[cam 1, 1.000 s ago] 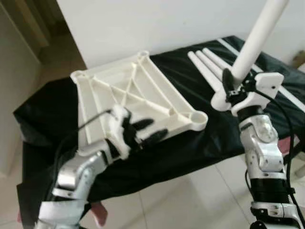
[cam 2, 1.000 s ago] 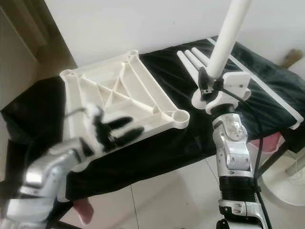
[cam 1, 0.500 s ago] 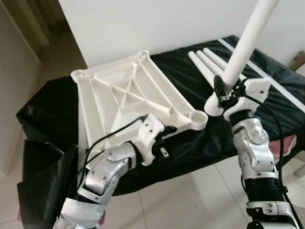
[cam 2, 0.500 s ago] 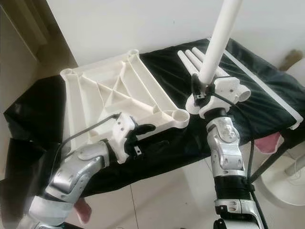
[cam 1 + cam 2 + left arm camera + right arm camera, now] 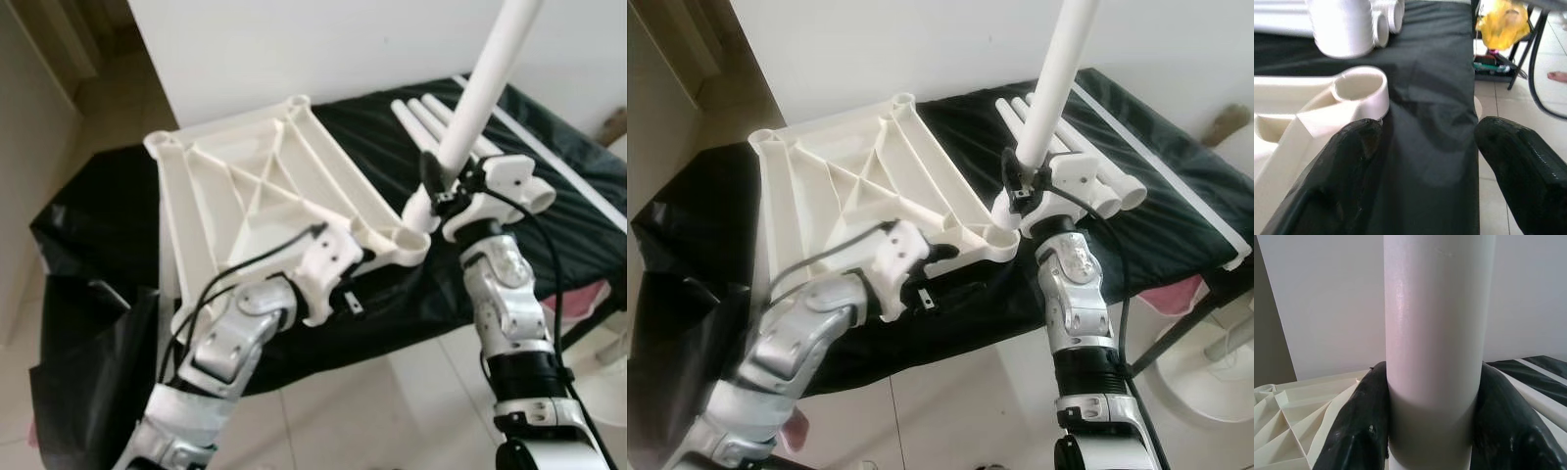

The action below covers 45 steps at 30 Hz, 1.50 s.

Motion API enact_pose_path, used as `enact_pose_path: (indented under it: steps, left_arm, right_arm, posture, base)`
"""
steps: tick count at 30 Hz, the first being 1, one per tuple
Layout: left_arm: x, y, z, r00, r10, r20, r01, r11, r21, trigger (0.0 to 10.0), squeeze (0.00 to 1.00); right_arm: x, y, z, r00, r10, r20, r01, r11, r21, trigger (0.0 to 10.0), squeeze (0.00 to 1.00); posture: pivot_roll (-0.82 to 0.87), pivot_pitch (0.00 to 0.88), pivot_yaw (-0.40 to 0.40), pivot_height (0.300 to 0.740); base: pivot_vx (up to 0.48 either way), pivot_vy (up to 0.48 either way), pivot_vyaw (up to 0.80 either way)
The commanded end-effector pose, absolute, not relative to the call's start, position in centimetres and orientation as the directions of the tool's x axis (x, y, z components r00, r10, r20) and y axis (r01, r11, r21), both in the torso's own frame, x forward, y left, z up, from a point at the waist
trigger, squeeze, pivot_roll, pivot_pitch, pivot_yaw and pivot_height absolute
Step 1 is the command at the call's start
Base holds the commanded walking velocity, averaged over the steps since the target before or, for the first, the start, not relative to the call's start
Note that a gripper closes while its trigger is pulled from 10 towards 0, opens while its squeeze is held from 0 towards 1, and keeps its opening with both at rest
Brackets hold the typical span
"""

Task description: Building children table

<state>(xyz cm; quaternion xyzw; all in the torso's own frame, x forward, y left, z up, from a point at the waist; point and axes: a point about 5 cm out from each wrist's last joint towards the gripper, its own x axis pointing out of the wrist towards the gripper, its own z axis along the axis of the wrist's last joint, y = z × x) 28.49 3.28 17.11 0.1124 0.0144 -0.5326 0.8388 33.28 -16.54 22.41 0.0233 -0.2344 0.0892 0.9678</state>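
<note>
Now the right gripper [image 5: 443, 186], clamping a table leg [image 5: 482, 88], has brought it to the tabletop's [image 5: 255, 191] near-right socket [image 5: 409, 240], while the open-fingered left gripper [image 5: 1425, 161] has reached its near edge, so insertion looks imminent.

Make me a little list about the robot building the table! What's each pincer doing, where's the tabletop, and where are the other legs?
tabletop: white, upside down on the black cloth, ribs facing up
right pincer: shut on a white leg, held tilted, its lower end at the tabletop's near corner socket
left pincer: open, at the tabletop's near edge beside that socket
spare legs: white, lying together on the cloth behind the right pincer
floor: pale tiles
</note>
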Motion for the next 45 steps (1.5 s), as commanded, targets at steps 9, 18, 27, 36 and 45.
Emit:
enact_pose_path:
  steps: [9,18,27,36,45]
  left_arm:
    - [32.1,4.9,16.1,0.783,-0.593,-0.186,0.621,0.759,0.196,10.0,0.00]
    - [33.3,5.7,16.5,0.819,-0.541,-0.192,0.572,0.795,0.199,10.0,0.00]
    - [30.6,4.1,14.4,0.608,-0.725,-0.323,0.792,0.577,0.198,10.0,0.00]
    - [28.4,3.0,13.6,0.443,-0.819,-0.364,0.896,0.416,0.155,10.0,0.00]
    - [26.3,2.4,14.7,0.248,-0.913,-0.322,0.969,0.230,0.095,10.0,0.00]
  right_arm:
    - [32.8,-16.9,23.8,0.845,0.153,0.513,-0.180,0.984,0.003,10.0,0.00]
    - [32.8,-17.3,24.3,0.839,0.139,0.526,-0.164,0.986,0.001,10.0,0.00]
    - [32.6,-17.6,24.3,0.842,0.137,0.522,-0.158,0.987,-0.004,10.0,0.00]
    - [32.7,-17.8,24.4,0.841,0.138,0.523,-0.153,0.988,-0.015,10.0,0.00]
    - [32.9,-17.6,24.4,0.841,0.150,0.519,-0.163,0.986,-0.020,10.0,0.00]
  posture:
    - [-0.02,0.107,0.040,0.740]
    - [-0.02,0.108,0.041,0.740]
    - [-0.02,0.101,0.045,0.740]
    - [-0.03,0.089,0.047,0.740]
    - [-0.03,0.060,0.046,0.740]
  base:
    - [0.000,0.000,0.00]
    - [0.000,0.000,0.00]
    - [0.000,0.000,0.00]
    - [0.000,0.000,0.00]
    - [0.000,0.000,0.00]
